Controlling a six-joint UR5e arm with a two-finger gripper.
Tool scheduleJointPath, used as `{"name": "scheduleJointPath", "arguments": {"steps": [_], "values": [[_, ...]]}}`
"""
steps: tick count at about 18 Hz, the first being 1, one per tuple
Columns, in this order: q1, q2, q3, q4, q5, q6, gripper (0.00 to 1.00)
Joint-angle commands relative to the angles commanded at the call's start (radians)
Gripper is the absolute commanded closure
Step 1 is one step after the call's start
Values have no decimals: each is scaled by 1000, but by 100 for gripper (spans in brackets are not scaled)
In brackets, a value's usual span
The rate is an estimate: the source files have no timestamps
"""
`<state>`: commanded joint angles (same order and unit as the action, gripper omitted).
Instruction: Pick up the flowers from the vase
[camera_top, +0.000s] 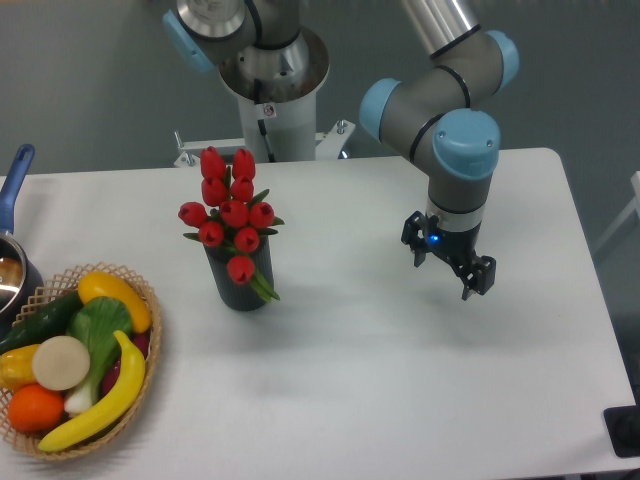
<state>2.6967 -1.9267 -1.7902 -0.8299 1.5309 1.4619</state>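
Gripper (449, 268) above table (400, 360), fingers apart, holding nothing. Flowers (232, 212) upright in vase (236, 285), well left of gripper. Vegetable basket (150, 330) farther left, lower. Blue-handled pot (14, 200) at far-left edge.

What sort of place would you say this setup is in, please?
Probably a robotics lab: an arm with an open claw over a plain white table, with prop flowers and a basket of fake vegetables.

Round woven wicker basket (150, 300) heaped with plastic vegetables (75, 365) (front left on white table (400, 380)); blue-handled metal pot (14, 260) behind.
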Motion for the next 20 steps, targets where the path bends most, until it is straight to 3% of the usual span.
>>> {"name": "scheduleJointPath", "arguments": {"steps": [5,7,10,14,18,20], "values": [[2,5,-3,2,-9,2,0],[8,9,-32,32,-79,0,0],[32,32,-107,103,-254,0,0],[98,149,-222,107,-524,12,0],[100,172,-297,106,-861,3,0],[103,199,-331,104,-966,3,0]]}}
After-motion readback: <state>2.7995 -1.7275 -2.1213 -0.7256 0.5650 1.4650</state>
